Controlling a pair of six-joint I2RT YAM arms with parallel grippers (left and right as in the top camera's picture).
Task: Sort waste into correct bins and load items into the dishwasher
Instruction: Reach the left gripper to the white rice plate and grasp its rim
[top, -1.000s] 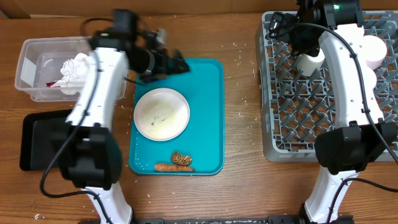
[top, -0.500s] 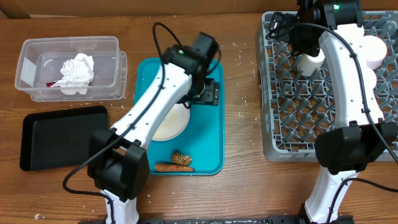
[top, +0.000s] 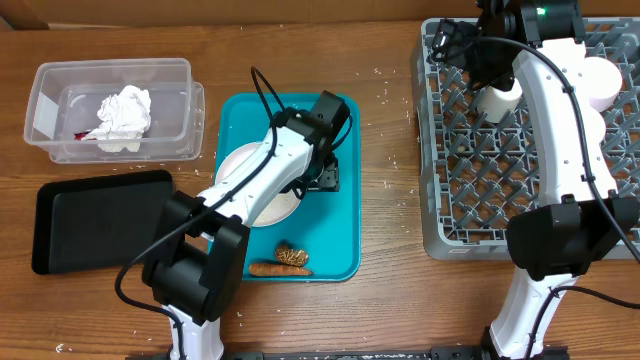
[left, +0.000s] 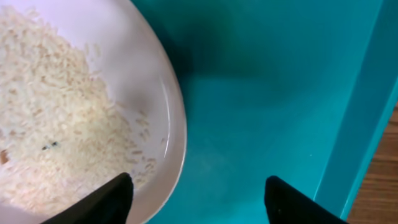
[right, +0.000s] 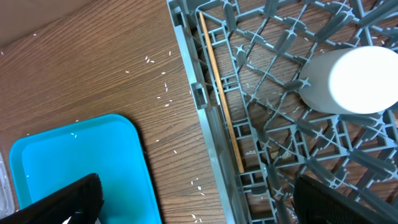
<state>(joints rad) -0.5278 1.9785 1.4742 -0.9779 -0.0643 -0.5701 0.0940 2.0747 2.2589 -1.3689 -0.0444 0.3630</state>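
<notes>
Far left there are two bins: one clear tub (top: 50, 95) holding a single crumpled tissue (top: 122, 115), and one empty black tray (top: 100, 218) just in front of it. Next comes the one teal tray (top: 345, 225), carrying one white plate (top: 250, 170) spread with rice (left: 56, 124), one brown lump (top: 292, 255) and one carrot piece (top: 266, 268), the two lying side by side at the tray's near edge. The left arm crosses over the plate and hides much of it from above. The left gripper (left: 199, 199) hangs low at the plate's right rim with its fingers (left: 109, 199) spread apart, one over the plate, the other over bare teal, holding nothing. Loose rice grains (top: 392, 160) speckle the wood between tray and rack. At the right sits the one grey dish rack (top: 460, 210), with a wooden chopstick (right: 221, 93) along its left wall; whether one stick or two cannot be told. At least three white pieces stand in it, among them a cup (top: 497, 100) and a round dish (top: 600, 85). The right gripper (right: 199, 205) hovers over the rack's left edge, fingers wide apart and empty.
</notes>
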